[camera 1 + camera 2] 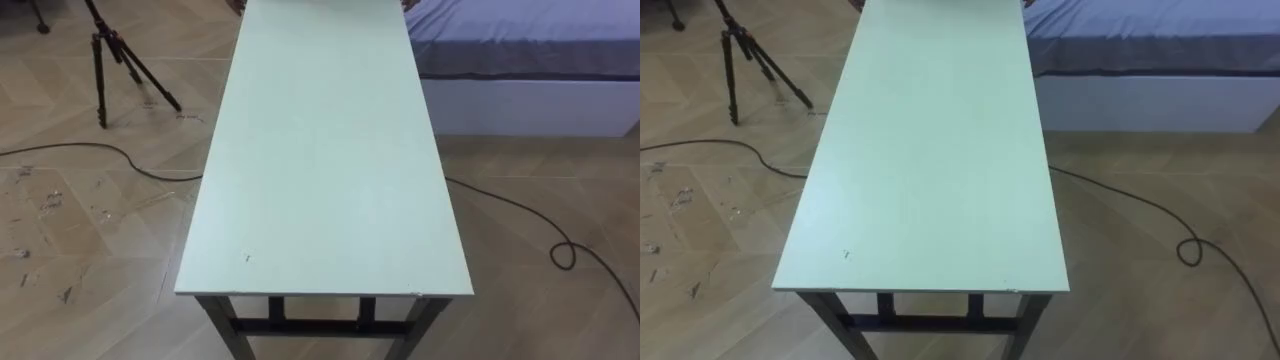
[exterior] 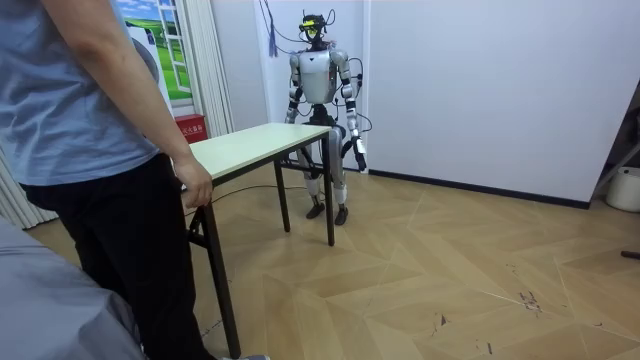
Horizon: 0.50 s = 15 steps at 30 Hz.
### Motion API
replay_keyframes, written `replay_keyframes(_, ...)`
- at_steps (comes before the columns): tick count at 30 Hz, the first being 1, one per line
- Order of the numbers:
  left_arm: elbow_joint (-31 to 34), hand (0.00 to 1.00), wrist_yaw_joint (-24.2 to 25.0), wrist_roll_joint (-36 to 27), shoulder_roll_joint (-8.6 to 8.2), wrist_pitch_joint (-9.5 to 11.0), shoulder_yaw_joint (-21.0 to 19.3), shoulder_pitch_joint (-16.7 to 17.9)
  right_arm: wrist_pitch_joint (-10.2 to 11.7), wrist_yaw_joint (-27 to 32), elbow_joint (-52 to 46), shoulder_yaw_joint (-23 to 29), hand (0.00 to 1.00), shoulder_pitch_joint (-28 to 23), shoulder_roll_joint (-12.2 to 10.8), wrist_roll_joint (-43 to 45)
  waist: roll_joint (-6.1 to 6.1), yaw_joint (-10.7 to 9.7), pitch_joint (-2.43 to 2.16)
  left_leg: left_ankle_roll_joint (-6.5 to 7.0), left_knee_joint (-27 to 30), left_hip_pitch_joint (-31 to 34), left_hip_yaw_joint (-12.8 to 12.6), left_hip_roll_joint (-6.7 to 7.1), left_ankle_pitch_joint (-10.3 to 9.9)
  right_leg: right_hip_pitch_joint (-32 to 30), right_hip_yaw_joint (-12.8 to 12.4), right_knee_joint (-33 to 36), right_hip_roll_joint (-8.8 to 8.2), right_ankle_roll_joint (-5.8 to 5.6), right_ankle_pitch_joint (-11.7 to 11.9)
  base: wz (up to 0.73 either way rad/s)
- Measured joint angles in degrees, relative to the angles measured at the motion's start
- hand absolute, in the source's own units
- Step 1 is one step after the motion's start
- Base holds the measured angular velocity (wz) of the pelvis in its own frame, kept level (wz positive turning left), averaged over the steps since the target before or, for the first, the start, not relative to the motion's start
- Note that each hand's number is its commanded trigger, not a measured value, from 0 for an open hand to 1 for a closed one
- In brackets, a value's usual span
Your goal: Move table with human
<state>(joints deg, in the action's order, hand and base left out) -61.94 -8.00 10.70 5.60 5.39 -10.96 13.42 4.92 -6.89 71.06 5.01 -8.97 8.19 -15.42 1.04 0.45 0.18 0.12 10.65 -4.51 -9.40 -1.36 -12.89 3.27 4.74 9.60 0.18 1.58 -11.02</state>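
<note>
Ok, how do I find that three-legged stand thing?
Start at the long pale table in the middle. Look at the wooden floor left of its far end. The tripod stands there: three thin dark legs spread out, no top.

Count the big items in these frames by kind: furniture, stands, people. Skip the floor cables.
Table: 1
Bed: 1
Tripod: 1
Person: 1
Total: 4
</note>
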Motion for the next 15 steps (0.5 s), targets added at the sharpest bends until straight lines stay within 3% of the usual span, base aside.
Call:
replay_keyframes(9,0.0,0.0,-0.2,-0.6,0.0,0.0,0.3,0.0,0.0,-0.2,0.1,0.0,0.0,0.0,-0.2,-0.3,0.16,-0.2,-0.04,0.0,0.0,-0.1,0.1,0.0,0.0,0.2,0.1,0.0,-0.02,0.0,0.0,0.0)
replay_keyframes(15,-2.2,0.0,0.0,-10.2,0.01,-0.1,1.3,-0.5,-0.6,-0.7,0.2,0.0,0.0,0.0,-0.2,-2.2,-0.39,-0.3,-0.11,0.0,0.0,-0.4,0.2,0.0,0.0,0.6,0.1,0.0,-0.04,0.0,0.0,0.0)
